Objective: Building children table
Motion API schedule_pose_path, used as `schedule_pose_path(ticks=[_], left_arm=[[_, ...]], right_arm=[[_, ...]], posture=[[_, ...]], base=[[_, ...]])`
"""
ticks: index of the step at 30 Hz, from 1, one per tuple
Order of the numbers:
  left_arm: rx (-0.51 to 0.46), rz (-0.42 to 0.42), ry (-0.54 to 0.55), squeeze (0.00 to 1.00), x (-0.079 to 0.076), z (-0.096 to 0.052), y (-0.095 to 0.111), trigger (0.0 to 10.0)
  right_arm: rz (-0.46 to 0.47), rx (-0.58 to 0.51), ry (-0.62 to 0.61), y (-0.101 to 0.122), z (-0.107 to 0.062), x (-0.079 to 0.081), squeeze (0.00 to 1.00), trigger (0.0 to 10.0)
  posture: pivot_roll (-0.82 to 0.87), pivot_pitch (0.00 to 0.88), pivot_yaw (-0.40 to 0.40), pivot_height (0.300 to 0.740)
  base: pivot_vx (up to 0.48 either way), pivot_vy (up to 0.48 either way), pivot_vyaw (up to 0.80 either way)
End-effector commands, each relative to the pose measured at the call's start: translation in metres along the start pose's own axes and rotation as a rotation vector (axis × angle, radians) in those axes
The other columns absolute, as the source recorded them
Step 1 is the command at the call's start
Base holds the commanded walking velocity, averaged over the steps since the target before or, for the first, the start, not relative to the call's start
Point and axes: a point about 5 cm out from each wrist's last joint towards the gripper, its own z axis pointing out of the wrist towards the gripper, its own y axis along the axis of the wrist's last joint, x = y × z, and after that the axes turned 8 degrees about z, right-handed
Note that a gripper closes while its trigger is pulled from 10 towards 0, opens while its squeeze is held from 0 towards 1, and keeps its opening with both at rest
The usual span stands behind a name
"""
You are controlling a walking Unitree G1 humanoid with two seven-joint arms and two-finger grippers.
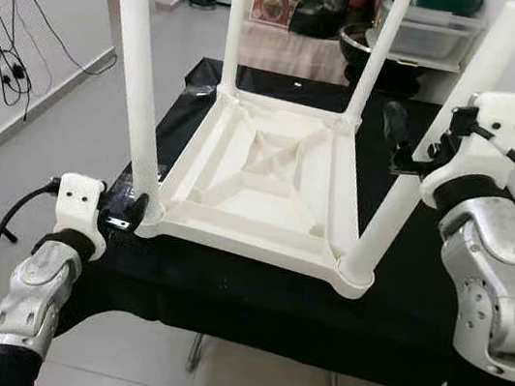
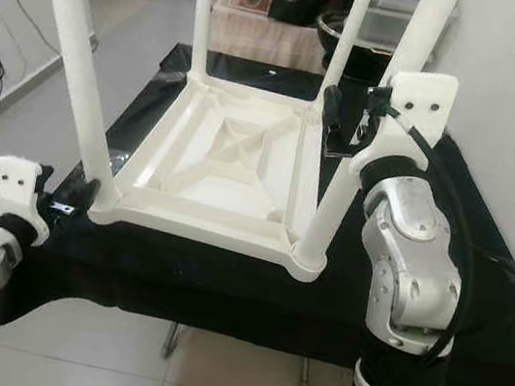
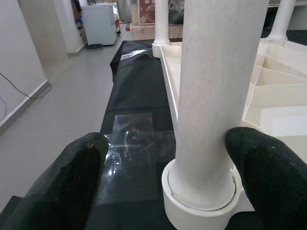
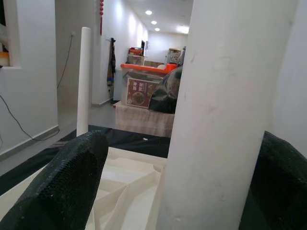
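A white children's table [image 1: 261, 169] lies upside down on a black-covered worktop [image 1: 222, 295], its four legs pointing up. My left gripper [image 1: 137, 213] is low at the near left corner. It stands open, both black fingers short of the near left leg [image 3: 216, 96] just above its socket. My right gripper [image 1: 416, 150] is at mid height on the near right leg [image 1: 405, 192]. In the right wrist view that leg [image 4: 225, 120] stands between the fingers [image 4: 67, 187], with a gap on one side, so the gripper is open.
A patch of clear tape [image 3: 134, 139] shines on the black cover by the left corner. Cables [image 1: 5, 55] hang along the left wall. Boxes and a dark pot [image 1: 397, 54] stand behind the worktop. A white wall rises close on the right.
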Motion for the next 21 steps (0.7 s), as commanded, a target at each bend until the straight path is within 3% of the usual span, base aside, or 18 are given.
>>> schedule_pose_path(ticks=[1, 9, 21], left_arm=[[0.014, -0.037, -0.056, 0.0, -0.003, 0.006, -0.004, 10.0], [-0.006, -0.046, -0.145, 0.0, -0.011, 0.015, 0.0, 10.0], [-0.011, 0.012, -0.145, 0.0, 0.005, 0.031, 0.007, 10.0]], right_arm=[[-0.007, -0.013, -0.007, 0.007, -0.001, -0.002, 0.0, 10.0], [-0.011, -0.016, -0.007, 0.009, -0.002, -0.003, 0.0, 10.0], [-0.008, -0.013, -0.005, 0.011, -0.003, -0.002, 0.0, 10.0]], posture=[[-0.08, 0.074, -0.071, 0.74], [-0.09, 0.074, -0.067, 0.74], [-0.1, 0.096, -0.06, 0.74]], base=[[0.0, 0.0, 0.0], [0.0, 0.0, 0.0], [0.0, 0.0, 0.0]])
